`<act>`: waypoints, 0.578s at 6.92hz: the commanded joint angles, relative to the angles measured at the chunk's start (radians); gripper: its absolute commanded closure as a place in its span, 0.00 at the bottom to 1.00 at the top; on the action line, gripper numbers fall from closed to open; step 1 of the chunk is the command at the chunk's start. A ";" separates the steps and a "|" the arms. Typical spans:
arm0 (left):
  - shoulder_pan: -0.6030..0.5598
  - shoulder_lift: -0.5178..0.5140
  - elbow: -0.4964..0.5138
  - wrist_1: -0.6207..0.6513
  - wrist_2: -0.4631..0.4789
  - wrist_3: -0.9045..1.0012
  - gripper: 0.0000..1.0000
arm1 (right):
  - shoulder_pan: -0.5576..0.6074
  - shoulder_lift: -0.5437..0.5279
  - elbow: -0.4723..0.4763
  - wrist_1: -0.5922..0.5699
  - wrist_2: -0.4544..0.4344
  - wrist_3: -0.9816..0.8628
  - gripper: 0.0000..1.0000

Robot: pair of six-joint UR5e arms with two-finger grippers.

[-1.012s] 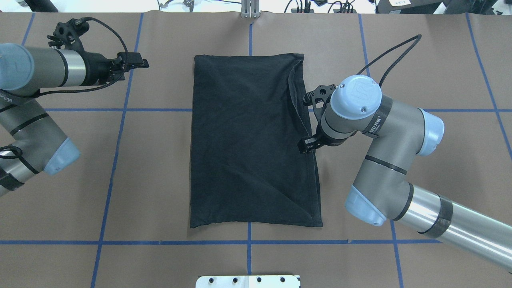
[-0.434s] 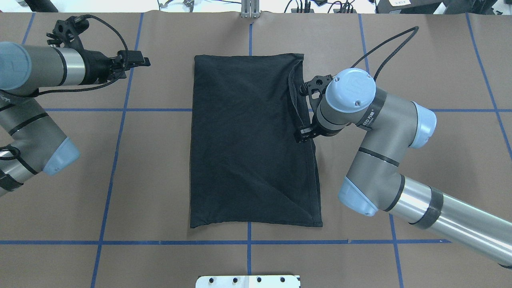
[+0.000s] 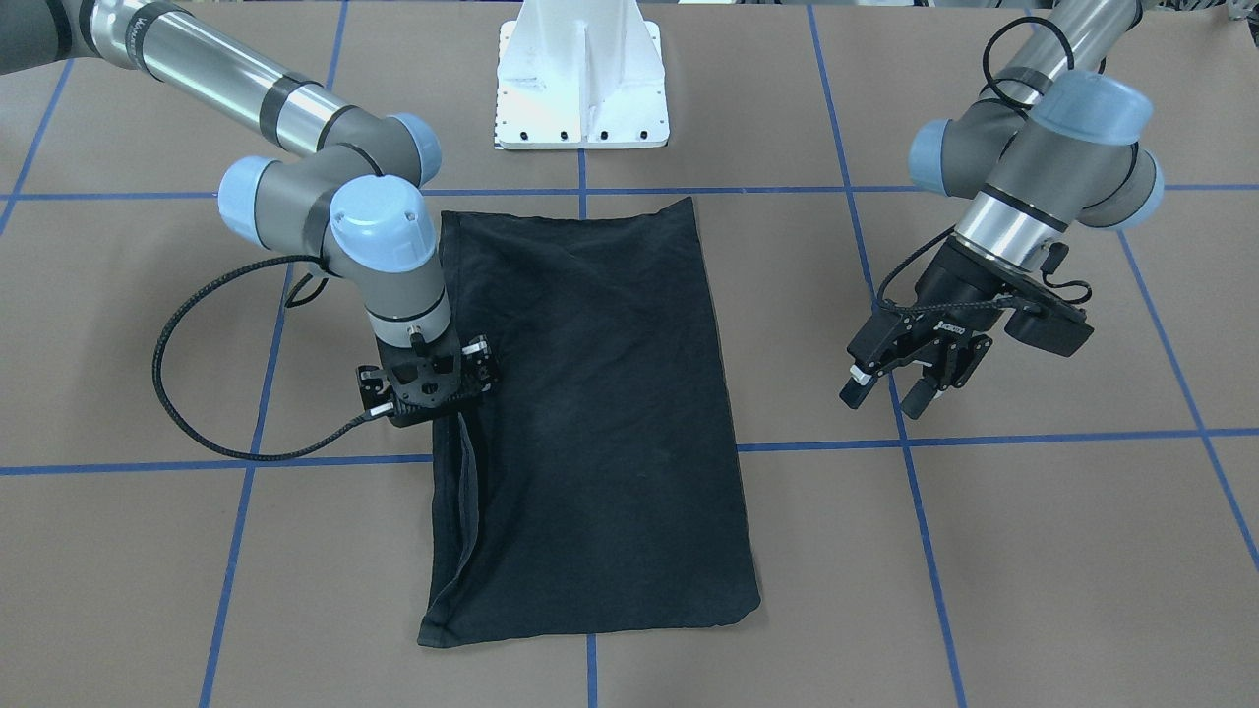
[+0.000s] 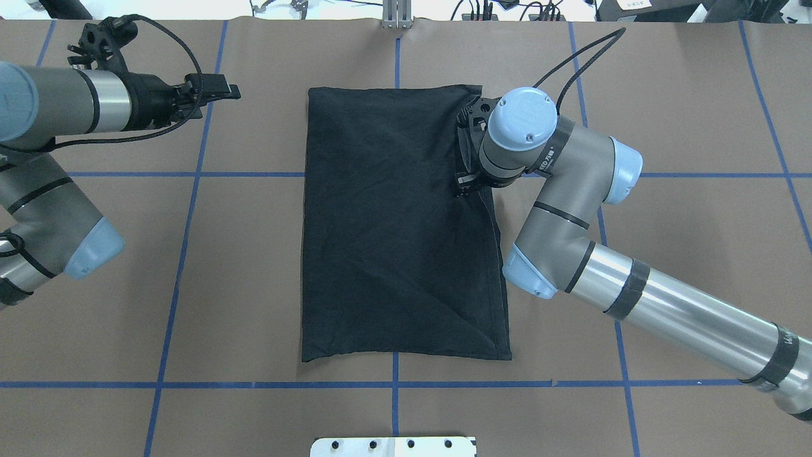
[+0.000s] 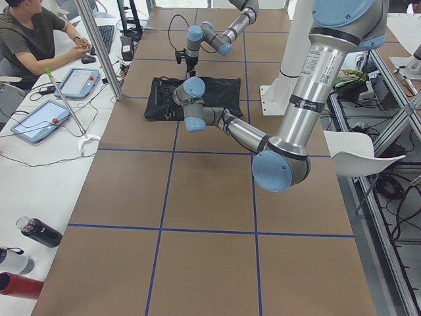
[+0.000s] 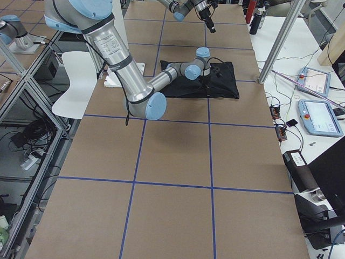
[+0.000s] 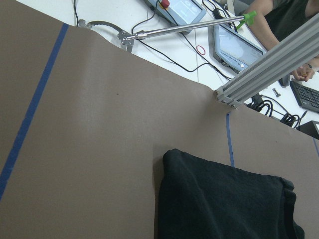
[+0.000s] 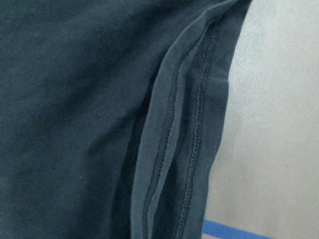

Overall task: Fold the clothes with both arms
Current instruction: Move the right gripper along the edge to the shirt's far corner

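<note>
Black T-shirt (image 4: 393, 228) lies flat as a folded rectangle at the middle of the table (image 4: 254, 266), plain side up, on brown paper crossed by blue tape lines (image 4: 184, 254). We see the right arm (image 4: 634, 298) reach in low from the robot's right. It bends sharply at the elbow and turns its wrist straight down over the shirt's right edge, roughly midway along it. The right gripper (image 3: 433, 388) sits at that edge, by the end of a stitched hem flap (image 8: 169, 149) that lies slightly lifted from the cloth. Its fingers are apart but hidden under the wrist, so we cannot tell whether they touch the shirt. The left arm (image 4: 57, 114) is off to the robot's left, well apart from the shirt, its forearm level and pointing toward the shirt's far corner. The left gripper (image 3: 900, 388) hangs above the paper, tilted down, with its fingers apart. The white base (image 3: 580, 88) stands at the table's near side.
</note>
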 commanded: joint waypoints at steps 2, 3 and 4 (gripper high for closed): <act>0.000 0.001 0.000 0.000 0.000 0.000 0.00 | 0.029 0.035 -0.067 0.022 0.020 -0.033 0.00; 0.000 0.002 -0.001 0.000 0.000 0.000 0.00 | 0.053 0.034 -0.083 0.023 0.067 -0.058 0.00; 0.001 -0.001 -0.001 0.000 0.000 0.000 0.00 | 0.072 0.025 -0.085 0.023 0.083 -0.068 0.00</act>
